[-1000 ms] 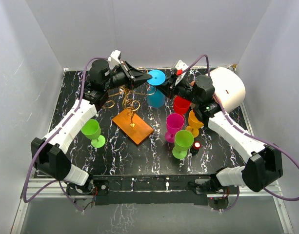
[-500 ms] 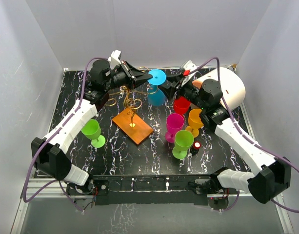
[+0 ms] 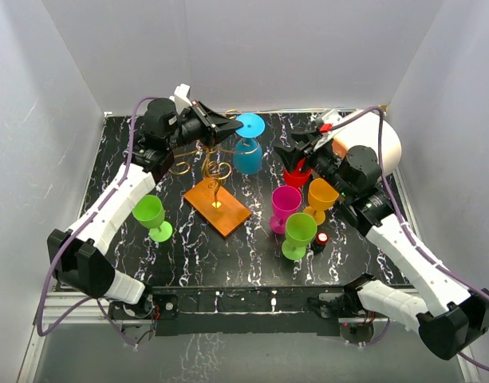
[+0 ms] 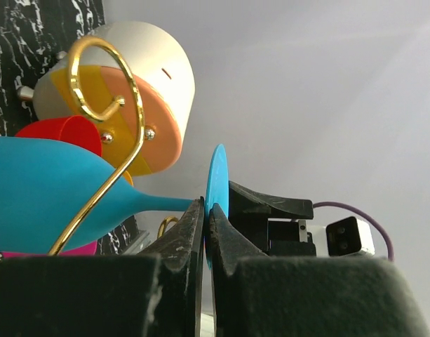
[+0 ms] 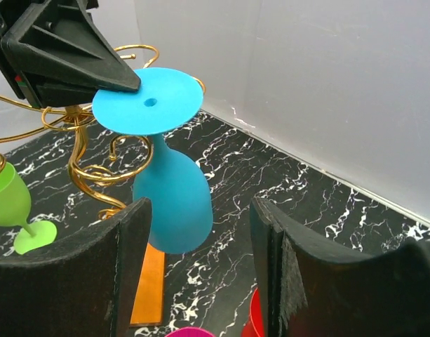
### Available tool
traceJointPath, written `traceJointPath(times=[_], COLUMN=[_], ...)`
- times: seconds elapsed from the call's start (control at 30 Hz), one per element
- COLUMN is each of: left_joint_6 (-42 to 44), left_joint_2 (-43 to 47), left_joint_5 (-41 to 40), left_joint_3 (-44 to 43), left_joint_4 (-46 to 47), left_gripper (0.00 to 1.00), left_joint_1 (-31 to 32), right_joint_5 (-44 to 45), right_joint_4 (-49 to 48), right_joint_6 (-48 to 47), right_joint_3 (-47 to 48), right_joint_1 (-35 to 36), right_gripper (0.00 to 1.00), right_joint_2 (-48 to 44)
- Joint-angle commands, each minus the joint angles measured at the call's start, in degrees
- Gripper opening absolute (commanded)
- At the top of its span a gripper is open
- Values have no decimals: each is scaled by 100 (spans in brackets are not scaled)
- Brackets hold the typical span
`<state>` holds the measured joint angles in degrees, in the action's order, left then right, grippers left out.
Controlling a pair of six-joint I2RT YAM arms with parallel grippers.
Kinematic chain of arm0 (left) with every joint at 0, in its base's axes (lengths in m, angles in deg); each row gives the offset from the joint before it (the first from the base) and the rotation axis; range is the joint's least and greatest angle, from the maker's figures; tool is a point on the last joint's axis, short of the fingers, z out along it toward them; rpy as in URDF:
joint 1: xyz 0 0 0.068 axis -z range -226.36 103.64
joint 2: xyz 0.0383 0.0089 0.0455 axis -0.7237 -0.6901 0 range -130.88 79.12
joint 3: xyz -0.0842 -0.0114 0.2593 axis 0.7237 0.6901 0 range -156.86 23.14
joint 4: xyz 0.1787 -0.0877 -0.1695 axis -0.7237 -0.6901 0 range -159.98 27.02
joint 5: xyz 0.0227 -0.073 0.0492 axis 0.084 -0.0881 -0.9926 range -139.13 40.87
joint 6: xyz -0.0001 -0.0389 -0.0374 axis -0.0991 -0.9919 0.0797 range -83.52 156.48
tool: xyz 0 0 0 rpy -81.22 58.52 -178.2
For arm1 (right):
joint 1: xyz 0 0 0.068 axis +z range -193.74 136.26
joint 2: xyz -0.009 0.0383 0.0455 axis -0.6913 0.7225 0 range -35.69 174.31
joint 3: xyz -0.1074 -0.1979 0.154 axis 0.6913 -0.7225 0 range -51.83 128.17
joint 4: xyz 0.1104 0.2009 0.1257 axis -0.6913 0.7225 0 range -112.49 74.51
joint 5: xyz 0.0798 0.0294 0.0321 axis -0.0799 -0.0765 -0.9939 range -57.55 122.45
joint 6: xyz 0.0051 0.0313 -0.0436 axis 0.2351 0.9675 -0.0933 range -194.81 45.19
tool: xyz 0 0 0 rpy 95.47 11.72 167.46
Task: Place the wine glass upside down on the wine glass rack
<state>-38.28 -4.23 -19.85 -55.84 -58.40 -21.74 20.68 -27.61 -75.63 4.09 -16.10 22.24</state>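
Note:
The blue wine glass [image 3: 248,156] hangs upside down, bowl down and foot disc up, at the right side of the wine glass rack [image 3: 218,206]. My left gripper [image 3: 230,124] is shut on the rim of the foot disc [image 4: 216,184]. A gold scroll arm [image 4: 106,105] crosses in front of the bowl [image 4: 39,193]; I cannot tell if they touch. My right gripper [image 3: 296,148] is open and stands apart to the right of the glass. In the right wrist view the bowl [image 5: 174,196] lies beyond the open fingers [image 5: 134,239], nothing between them.
A red glass [image 3: 297,171], a magenta glass [image 3: 285,199], an orange glass [image 3: 321,194] and a green glass [image 3: 299,230] stand upright under the right arm. Another green glass [image 3: 150,214] stands at the left. A white cylinder [image 3: 372,144] lies at the back right.
My right gripper has opened, let go of the blue glass and drawn back to the right. The left gripper keeps its hold on the foot disc; the glass shifted slightly left.

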Motion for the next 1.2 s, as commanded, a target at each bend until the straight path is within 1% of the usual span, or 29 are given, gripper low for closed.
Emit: traceJointPath(times=[0.0, 0.23, 0.33, 0.47, 0.53, 0.7, 1.17], left_joint_6=[150, 113, 137, 363, 351, 126, 164], left_joint_2=[469, 847, 975, 1152, 1186, 1058, 601], left_joint_5=[-96, 68, 151, 137, 186, 558, 415], left_joint_3=[71, 306, 410, 515, 614, 724, 321], left_joint_4=[-241, -256, -323, -677, -649, -286, -149], left_gripper=[0, 0, 0, 0, 0, 0, 0], left_joint_1=[-181, -274, -273, -273, -273, -188, 224], right_joint_5=[274, 677, 731, 764, 693, 797, 982], right_joint_4=[-203, -300, -296, -292, -287, -294, -296], right_joint_6=[525, 1135, 1248, 1416, 1510, 1656, 1688], right_joint_3=[-97, -189, -202, -212, -223, -278, -370], right_joint_1=[2, 12, 7, 12, 8, 9, 13], right_gripper=[57, 64, 66, 66, 66, 66, 68], right_joint_2=[-354, -584, -645, -700, -698, -644, -659])
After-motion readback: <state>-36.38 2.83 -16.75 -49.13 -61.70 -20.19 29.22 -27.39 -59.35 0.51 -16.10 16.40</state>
